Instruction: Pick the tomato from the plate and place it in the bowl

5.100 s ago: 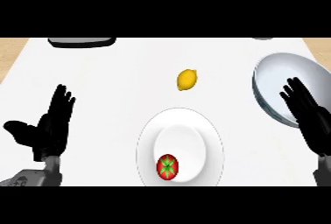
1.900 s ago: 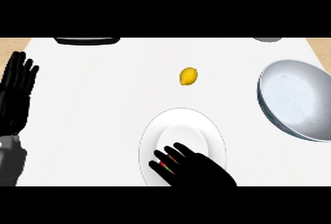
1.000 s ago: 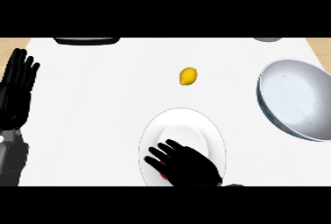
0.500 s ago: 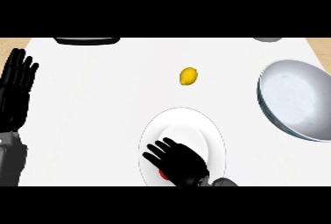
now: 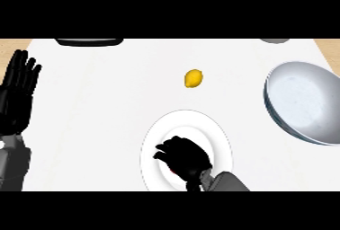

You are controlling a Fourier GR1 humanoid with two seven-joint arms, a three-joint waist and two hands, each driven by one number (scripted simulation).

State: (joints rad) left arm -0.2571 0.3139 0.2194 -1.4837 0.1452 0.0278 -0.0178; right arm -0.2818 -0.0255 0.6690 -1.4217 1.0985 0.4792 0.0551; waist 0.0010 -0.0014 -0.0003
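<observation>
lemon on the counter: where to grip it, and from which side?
Grip the lemon across its narrow middle, coming straight down from above. It lies flat with its long axis running roughly away from the robot, so thumb and fingers can close on its left and right flanks. Bare counter surrounds it. The left hand, open at the view's left edge, looks free for it.

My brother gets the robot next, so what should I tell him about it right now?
The left robot hand is open, resting at the counter's left edge.
The right robot hand is curled down on the plate, apparently round the tomato, which it hides.
The bowl sits to the right with nothing in it.
Done: the grasp, it seems.
Left: lift, carry right, release into the bowl.
</observation>
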